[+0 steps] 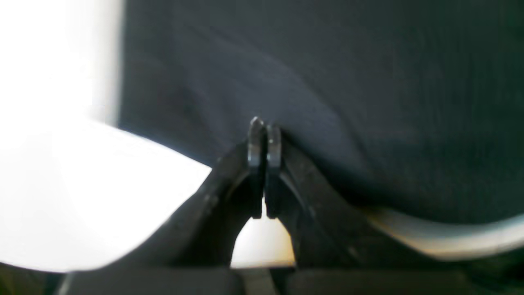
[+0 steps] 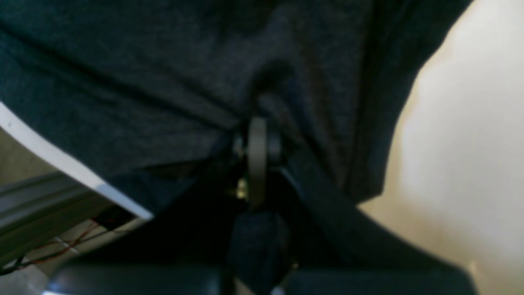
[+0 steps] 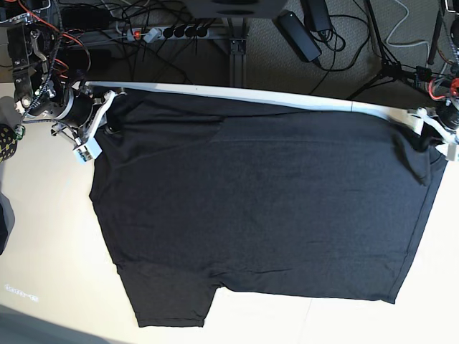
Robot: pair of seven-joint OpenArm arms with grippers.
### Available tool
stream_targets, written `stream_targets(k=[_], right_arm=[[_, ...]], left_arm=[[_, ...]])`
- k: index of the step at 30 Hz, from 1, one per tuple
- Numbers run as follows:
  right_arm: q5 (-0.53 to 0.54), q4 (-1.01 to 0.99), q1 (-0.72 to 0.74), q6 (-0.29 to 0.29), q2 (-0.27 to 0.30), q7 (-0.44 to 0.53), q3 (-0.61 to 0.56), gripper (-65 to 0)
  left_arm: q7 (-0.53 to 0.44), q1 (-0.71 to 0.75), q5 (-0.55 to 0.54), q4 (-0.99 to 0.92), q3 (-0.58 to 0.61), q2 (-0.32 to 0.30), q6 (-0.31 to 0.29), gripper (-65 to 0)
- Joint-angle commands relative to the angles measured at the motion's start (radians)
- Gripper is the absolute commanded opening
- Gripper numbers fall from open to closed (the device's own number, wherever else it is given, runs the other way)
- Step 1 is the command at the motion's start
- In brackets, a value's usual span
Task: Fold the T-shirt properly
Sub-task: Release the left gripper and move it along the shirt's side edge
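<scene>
The pale desk carries the T-shirt, spread flat, plain side up; cables litter the floor behind. My left gripper and right gripper each clench its far edge.

Pale table is catching bright light, glaring near its front edge. Beyond its far white rim, a power strip, black adapter and loose cables are lying on grey-brown carpet.

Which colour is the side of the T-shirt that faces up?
Plain black-charcoal soft knit T-shirt, no print visible; base view shows it best.
</scene>
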Motion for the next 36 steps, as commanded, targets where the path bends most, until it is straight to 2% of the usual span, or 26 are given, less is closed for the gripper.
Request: stream_targets(k=[1,4,5,11,13,20,27,31,36], right_arm=[[-0.019,0.006,0.003,0.037,0.019,-0.01,0.011,-65.0],[-0.018,0.006,0.003,0.037,0.019,-0.009,0.011,-65.0],[-0.019,0.006,0.003,0.037,0.019,-0.009,0.011,-65.0],[-0.018,0.006,0.003,0.037,0.019,-0.009,0.011,-65.0],[-0.018,0.006,0.003,0.037,0.019,-0.008,0.011,-65.0],[-0.019,0.005,0.002,0.038,0.019,-0.009,0.011,-65.0],[-0.019,0.005,0.002,0.038,0.019,-0.01,0.011,-65.0],[-0.019,0.005,0.002,0.038,0.02,-0.013,0.011,-65.0],[-0.019,0.005,0.002,0.038,0.02,-0.015,0.011,-65.0]], left_arm=[[-0.034,-0.013,-0.027,0.042,-0.045,-0.027,0.0,-65.0],[-0.021,-0.035,-0.06,0.098,-0.136,-0.034,0.0,-65.0],[-0.014,-0.046,-0.077,0.106,-0.157,-0.039,0.0,-62.7],[-0.025,-0.17,-0.076,0.075,-0.142,-0.053,0.004,-37.7],[-0.05,-0.238,-0.069,0.023,-0.091,-0.053,0.004,-32.9],[-0.065,-0.605,-0.054,-0.358,0.174,-0.042,0.004,-32.7],[-0.113,-0.964,-0.048,-0.865,0.333,-0.014,0.003,-32.7],[-0.115,-1.085,-0.055,-1.065,0.378,-0.008,0.003,-32.7],[-0.1,-1.125,-0.074,-1.222,0.38,-0.002,0.004,-32.7]])
